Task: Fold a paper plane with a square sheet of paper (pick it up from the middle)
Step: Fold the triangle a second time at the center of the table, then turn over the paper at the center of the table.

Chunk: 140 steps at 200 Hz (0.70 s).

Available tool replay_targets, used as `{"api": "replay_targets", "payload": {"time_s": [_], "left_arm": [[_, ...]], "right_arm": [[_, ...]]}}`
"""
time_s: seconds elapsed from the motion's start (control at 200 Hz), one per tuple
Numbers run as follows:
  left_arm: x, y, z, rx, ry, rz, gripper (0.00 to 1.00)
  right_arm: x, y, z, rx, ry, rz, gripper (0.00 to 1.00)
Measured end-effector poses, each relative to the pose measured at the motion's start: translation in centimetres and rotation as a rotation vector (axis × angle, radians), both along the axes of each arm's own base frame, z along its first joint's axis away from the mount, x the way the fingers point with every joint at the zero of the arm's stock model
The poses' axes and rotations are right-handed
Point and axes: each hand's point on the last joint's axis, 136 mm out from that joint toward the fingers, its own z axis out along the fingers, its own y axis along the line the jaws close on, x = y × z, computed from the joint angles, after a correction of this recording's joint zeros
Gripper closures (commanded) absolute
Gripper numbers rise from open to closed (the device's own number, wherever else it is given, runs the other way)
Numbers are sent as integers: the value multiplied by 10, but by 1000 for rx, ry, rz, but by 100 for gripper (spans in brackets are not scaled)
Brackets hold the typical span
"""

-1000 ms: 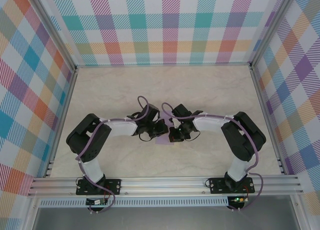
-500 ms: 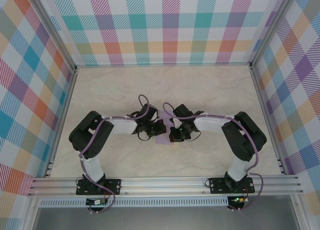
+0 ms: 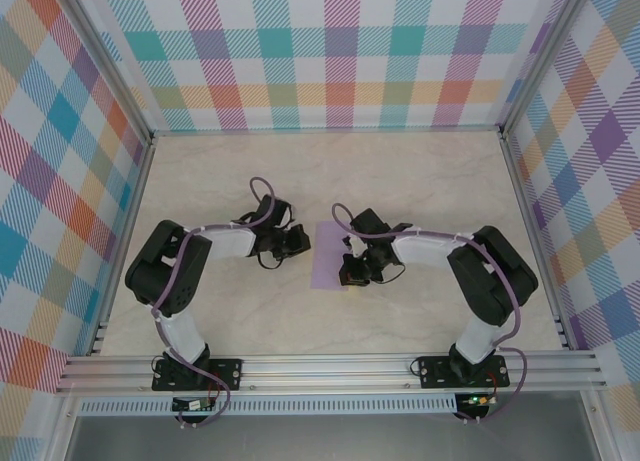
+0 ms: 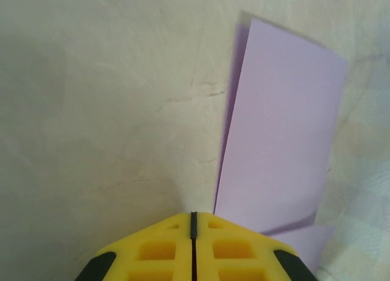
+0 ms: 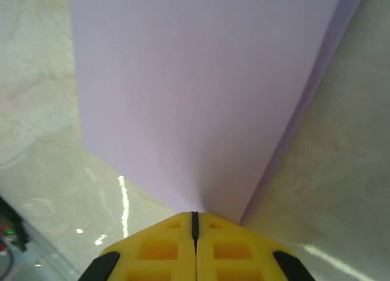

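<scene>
The square sheet of paper (image 3: 326, 253) lies mid-table as a lavender rectangle folded in half. In the left wrist view the paper (image 4: 280, 128) has its upper layer lifted a little off the lower one. My left gripper (image 3: 300, 242) is shut and empty, just left of the sheet; its yellow tip (image 4: 194, 215) sits beside the middle of the sheet's left edge. My right gripper (image 3: 348, 273) is at the sheet's lower right edge. It is shut, and its tip (image 5: 195, 214) meets the paper (image 5: 201, 92). No paper is visibly pinched between its jaws.
The pale marbled table (image 3: 430, 181) is bounded by plaid walls at the back and on both sides. An aluminium rail (image 3: 330, 366) runs along the near edge by the arm bases.
My left gripper has drawn back to the left, off the paper, uncovering the folded sheet. The right gripper has stayed at the sheet's right edge.
</scene>
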Motion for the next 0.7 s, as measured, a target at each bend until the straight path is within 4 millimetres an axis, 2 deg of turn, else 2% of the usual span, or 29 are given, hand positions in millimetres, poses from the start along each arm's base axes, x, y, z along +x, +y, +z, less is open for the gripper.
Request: {"api": "replay_targets", "payload": {"time_s": [0.065, 0.13, 0.195, 0.27, 0.345, 0.44, 0.59, 0.7], "left_arm": [[2, 1, 12, -9, -20, 17, 85], [5, 1, 29, -30, -50, 31, 75], [6, 0, 45, -55, -75, 49, 69], [5, -1, 59, -75, -94, 65, 61], [1, -1, 65, -85, -94, 77, 56], [-7, -3, 62, -94, -68, 92, 51], [-26, -11, 50, -107, -3, 89, 49], [-37, -20, 46, -133, 32, 83, 49]], "right_arm": [[5, 2, 17, 23, -21, -30, 73], [16, 6, 43, 66, -68, -65, 60], [29, 7, 65, 106, -123, -99, 53], [46, 1, 78, 125, -165, -144, 50], [57, -8, 76, 116, -173, -176, 49], [65, -16, 61, 90, -157, -181, 49], [67, -12, 40, 68, -122, -122, 51], [67, -6, 32, 79, -109, -77, 59]]}}
